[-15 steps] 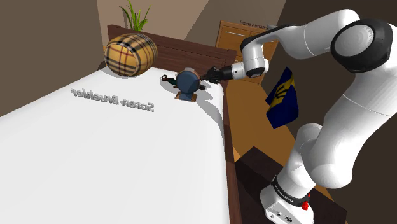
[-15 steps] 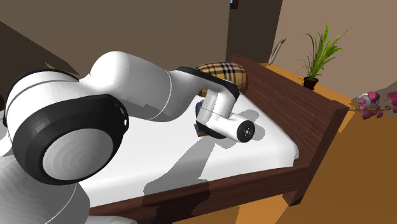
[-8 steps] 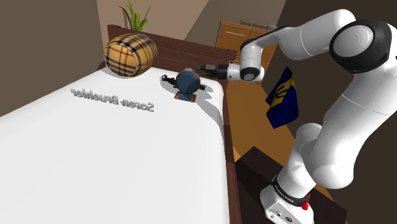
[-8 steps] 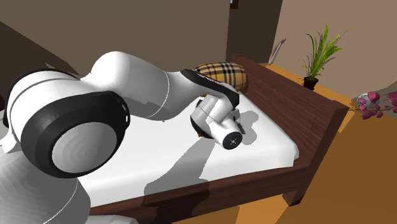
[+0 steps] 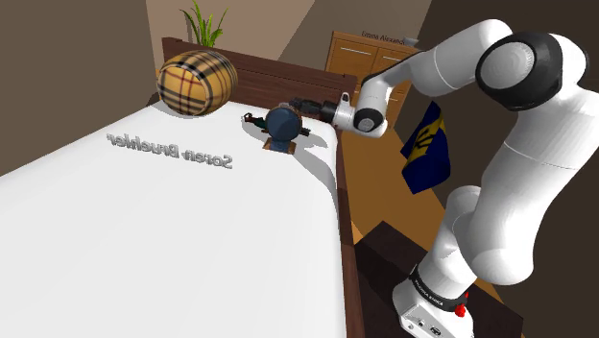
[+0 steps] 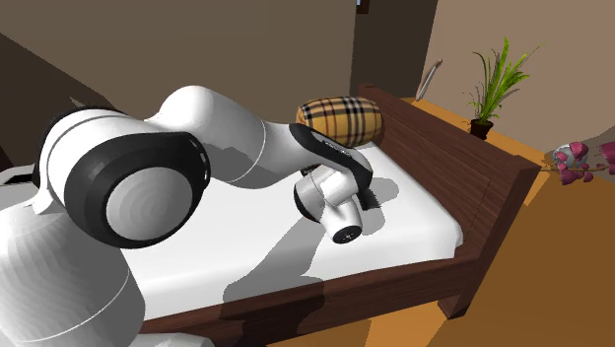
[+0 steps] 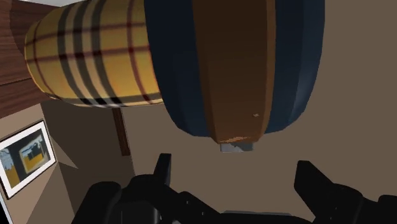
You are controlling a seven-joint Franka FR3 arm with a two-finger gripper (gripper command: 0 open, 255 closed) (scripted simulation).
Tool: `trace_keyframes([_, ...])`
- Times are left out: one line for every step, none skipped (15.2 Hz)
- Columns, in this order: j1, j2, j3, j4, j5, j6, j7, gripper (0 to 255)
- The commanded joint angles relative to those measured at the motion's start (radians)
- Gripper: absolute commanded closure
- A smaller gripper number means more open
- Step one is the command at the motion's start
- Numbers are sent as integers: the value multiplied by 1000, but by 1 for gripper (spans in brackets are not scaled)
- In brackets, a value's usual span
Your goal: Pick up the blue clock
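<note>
**Lining up for the grasp**

Judged as the last stretch of the approach, with no grasp made yet. Seen from the hand: gripper (image 7: 236,172) spread wide and empty, a black finger to either side of an open gap. Just ahead of that gap, the blue clock (image 7: 235,63), round, dark blue at both sides with a brown band between, close to the fingers yet untouched. Stands on the white bed (image 5: 144,230), at the far corner by the headboard (image 5: 288,79) and near the edge facing the arm.

To do this well: ease straight forward, keeping the hand level and the clock centred in the gap. Stop only with the round body well between the fingers. Close slowly across the blue sides, not on the small grey stub at the band's end. Avoid pushing; probably light enough to slide or tip on its small brown foot. Lift only after a firm clasp. Mind the plaid pillow (image 7: 89,57) lying just beyond the clock.

As for the pose, in the shoulder view: rises from the stand (image 5: 434,305) at lower right, climbs to a high joint, then folds down toward that view's left. Ends in a wrist turned sideways, aiming the gripper roughly level along the bed's far end at the clock's side.
</note>
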Motion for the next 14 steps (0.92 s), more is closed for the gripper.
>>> trace_keyframes([-4,27,-2,-4,16,-30,-16,0])
trace_keyframes([-7,40,-3,-7,23,-43,-22,0])
trace_keyframes([-8,48,-3,-9,27,-51,-26,0])
trace_keyframes([-8,48,-3,-9,27,-51,-26,0])
trace_keyframes([-7,49,-2,-8,29,-51,-26,255])
trace_keyframes([-8,49,-2,-7,28,-50,-25,255])
trace_keyframes([-8,49,-2,-7,28,-50,-25,255])
trace_keyframes([-8,48,-2,-8,27,-50,-25,255])
trace_keyframes([-8,48,-2,-7,27,-50,-24,255])
trace_keyframes([-8,45,-3,-8,25,-49,-25,255])
trace_keyframes([-7,44,-3,-10,25,-48,-26,255])
trace_keyframes([-6,38,-2,-12,25,-44,-27,255])
trace_keyframes([-6,37,-2,-12,23,-43,-26,255])
trace_keyframes([-8,48,-3,-9,27,-51,-26,255])
